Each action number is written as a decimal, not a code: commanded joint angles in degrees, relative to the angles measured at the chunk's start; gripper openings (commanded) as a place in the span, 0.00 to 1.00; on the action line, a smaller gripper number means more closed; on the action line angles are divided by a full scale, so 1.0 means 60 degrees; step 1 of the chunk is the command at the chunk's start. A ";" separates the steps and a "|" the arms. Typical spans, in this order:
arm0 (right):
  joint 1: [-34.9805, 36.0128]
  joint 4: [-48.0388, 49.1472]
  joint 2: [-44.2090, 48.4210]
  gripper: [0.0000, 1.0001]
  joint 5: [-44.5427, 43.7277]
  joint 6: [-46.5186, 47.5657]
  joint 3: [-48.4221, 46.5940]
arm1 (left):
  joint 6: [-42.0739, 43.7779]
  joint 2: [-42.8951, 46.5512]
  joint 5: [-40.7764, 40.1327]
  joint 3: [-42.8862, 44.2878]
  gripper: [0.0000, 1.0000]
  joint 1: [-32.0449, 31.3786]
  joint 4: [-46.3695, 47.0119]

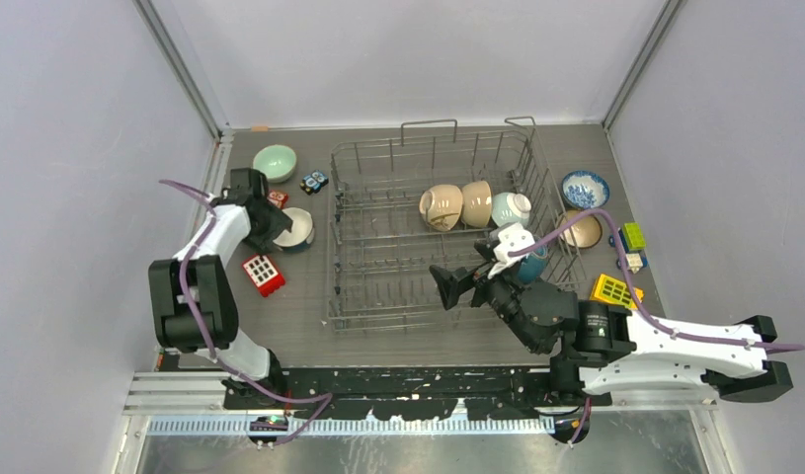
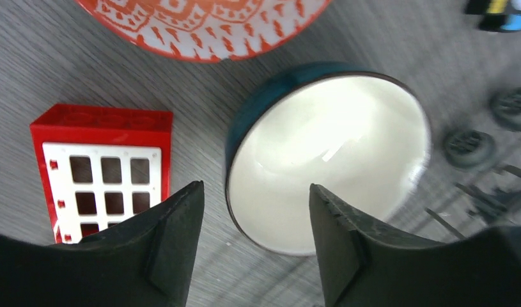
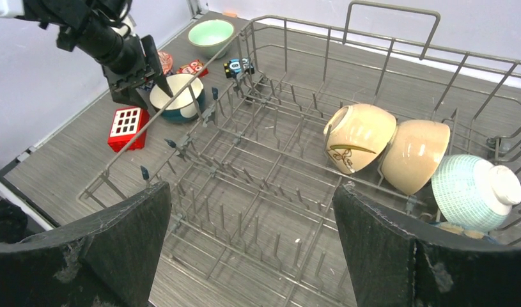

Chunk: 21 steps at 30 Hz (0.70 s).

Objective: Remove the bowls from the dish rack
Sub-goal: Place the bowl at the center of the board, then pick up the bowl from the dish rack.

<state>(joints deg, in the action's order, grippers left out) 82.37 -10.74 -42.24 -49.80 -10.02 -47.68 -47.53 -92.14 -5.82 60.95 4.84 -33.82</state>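
**Left fingers** (image 2: 174, 249): parted to a moderate gap, gripping nothing. The white bowl with teal outside (image 2: 328, 153) stands upright on the desk (image 2: 66, 57), its near rim in the gap and one finger over its hollow; contact cannot be told. The red window block (image 2: 101, 173) lies outside the other finger. The red-patterned bowl (image 2: 200, 25) lies beyond the tips.

**Right fingers** (image 3: 123, 243): spread wide and empty above the dish rack (image 3: 385, 45). Beyond them, three bowls lean in a row inside the rack: leaf-painted tan bowl (image 3: 357, 137), plain tan bowl (image 3: 414, 153), teal-checked bowl (image 3: 472, 188).

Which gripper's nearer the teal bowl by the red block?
Left. The left gripper hangs right over the teal bowl; the right gripper is over the dish rack, far off.
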 commanded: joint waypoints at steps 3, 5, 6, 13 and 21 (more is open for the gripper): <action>-0.0978 -0.0892 -0.1477 1.00 0.0438 -0.0458 -0.1943 | 0.0078 0.1929 0.0628 0.0491 0.73 -0.0054 -0.0210; -0.1902 -0.1489 -0.2017 1.00 0.1272 -0.0929 -0.2634 | 0.0155 0.2455 0.0656 0.0626 0.78 -0.0065 -0.0358; -0.2441 -0.1659 -0.2208 1.00 0.1694 -0.1163 -0.2866 | 0.0190 0.2713 0.0649 0.0668 0.81 -0.0086 -0.0415; -0.5669 -0.2008 -0.3519 1.00 0.3650 -0.3328 -0.3666 | 0.0599 0.4523 0.1199 0.0711 0.89 -0.0640 -0.0080; -0.7864 -0.0860 -0.4865 1.00 0.6347 -0.5323 -0.3011 | 0.1531 0.4947 0.1040 0.0669 0.94 -0.3438 0.0169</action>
<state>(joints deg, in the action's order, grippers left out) 38.52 -19.70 -68.10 -21.61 -33.95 -66.04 -41.65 -63.13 -0.36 63.79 -10.94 -34.48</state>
